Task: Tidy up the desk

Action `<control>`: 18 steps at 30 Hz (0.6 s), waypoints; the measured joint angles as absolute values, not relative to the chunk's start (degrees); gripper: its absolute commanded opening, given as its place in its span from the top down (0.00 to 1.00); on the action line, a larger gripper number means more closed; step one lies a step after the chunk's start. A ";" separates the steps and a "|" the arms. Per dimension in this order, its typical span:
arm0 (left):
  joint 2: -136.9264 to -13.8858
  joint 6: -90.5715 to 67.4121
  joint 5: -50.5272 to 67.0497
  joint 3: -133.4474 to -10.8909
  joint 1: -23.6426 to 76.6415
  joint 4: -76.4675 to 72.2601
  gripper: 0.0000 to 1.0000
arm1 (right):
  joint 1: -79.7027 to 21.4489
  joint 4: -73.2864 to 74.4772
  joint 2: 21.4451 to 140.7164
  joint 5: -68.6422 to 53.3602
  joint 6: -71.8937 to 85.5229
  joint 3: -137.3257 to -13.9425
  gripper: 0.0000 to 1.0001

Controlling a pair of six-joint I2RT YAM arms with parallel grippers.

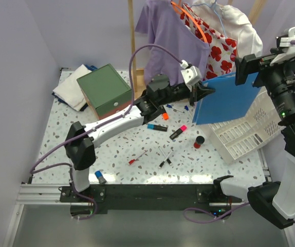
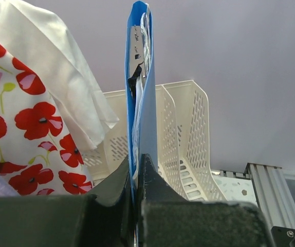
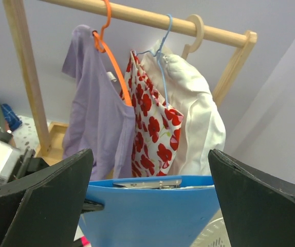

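Left fingers [image 1: 207,91] clenched on left edge of blue folder [image 1: 224,98], aloft centre-right over file tray [image 1: 242,135]; right fingers [image 1: 244,69] spread wide, empty, upper right; speckled counter [image 1: 86,154] fills lower centre. Risk: thin edge grip; folder may swing, miss slot, tip tray.

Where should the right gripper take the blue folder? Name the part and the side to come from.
Take the free edge of the blue folder, opposite where the left gripper pinches it, coming from the robot's right. It is held upright as a thin flat panel, so the open right gripper can straddle that edge, one finger per face.
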State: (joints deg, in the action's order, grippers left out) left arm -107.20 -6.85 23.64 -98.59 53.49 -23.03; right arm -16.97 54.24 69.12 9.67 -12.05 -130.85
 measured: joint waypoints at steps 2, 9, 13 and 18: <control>-109.43 -6.83 23.62 -100.33 53.60 -23.00 1.00 | -16.80 54.59 69.69 10.24 -12.32 -132.27 0.01; -116.07 -6.15 21.82 -106.67 54.13 -23.20 1.00 | -14.90 55.42 70.15 10.94 -12.67 -133.08 0.01; -117.40 -5.89 20.58 -107.79 54.43 -25.34 1.00 | -13.80 56.12 70.63 9.82 -12.53 -132.94 0.01; -119.55 -5.34 18.94 -109.27 54.96 -29.26 1.00 | -12.47 56.53 71.55 7.68 -11.99 -132.70 0.01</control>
State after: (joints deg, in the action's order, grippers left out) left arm -119.55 -5.34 18.94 -109.27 54.96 -29.26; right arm -12.47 56.53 71.55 7.68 -11.99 -132.70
